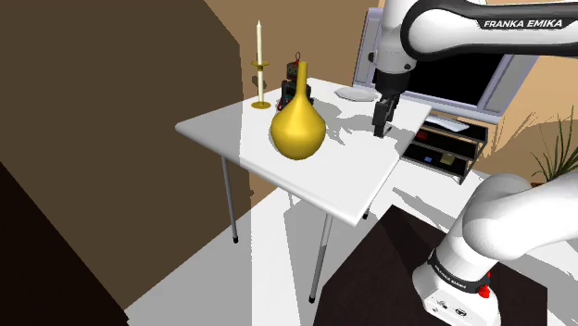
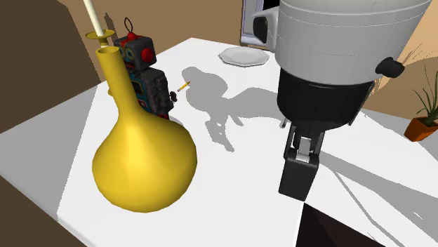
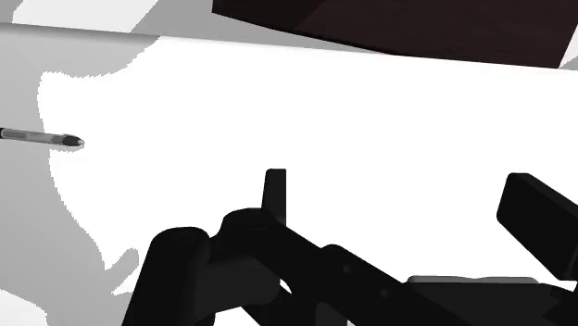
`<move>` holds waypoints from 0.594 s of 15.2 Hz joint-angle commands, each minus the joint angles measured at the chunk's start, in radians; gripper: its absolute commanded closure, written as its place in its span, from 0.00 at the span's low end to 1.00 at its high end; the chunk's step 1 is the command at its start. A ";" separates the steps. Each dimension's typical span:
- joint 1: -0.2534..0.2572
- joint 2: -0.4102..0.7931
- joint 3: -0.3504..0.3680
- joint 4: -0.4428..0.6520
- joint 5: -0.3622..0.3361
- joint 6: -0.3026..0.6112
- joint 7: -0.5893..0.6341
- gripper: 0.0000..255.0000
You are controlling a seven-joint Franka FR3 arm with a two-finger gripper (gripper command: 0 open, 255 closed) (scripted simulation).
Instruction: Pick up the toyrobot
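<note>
The toy robot [image 1: 295, 85] is dark with red parts and stands at the far side of the white table [image 1: 343, 176], right behind a big yellow long-necked vase [image 1: 297, 130]. In the second exterior view the toy robot [image 2: 144, 74] is half hidden by the vase [image 2: 144, 158]. My black gripper [image 1: 380, 125] hangs a little above the table toward the shoulder view's right, well apart from the robot. In the wrist view the gripper [image 3: 408, 208] is open with only bare table top between its fingers [image 3: 275, 190].
A white candle in a gold holder [image 1: 260, 65] stands beside the robot. A white plate [image 2: 243, 56] and a small pencil [image 2: 182, 87] lie on the table. A low TV stand [image 1: 449, 139] and a potted plant [image 2: 425, 119] are beyond it.
</note>
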 commanded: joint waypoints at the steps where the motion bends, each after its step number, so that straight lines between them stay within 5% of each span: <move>1: 0.000 0.000 0.000 0.000 0.000 0.000 0.000 0.00; 9: -0.001 0.312 -0.050 0.268 0.028 0.069 -0.063 0.00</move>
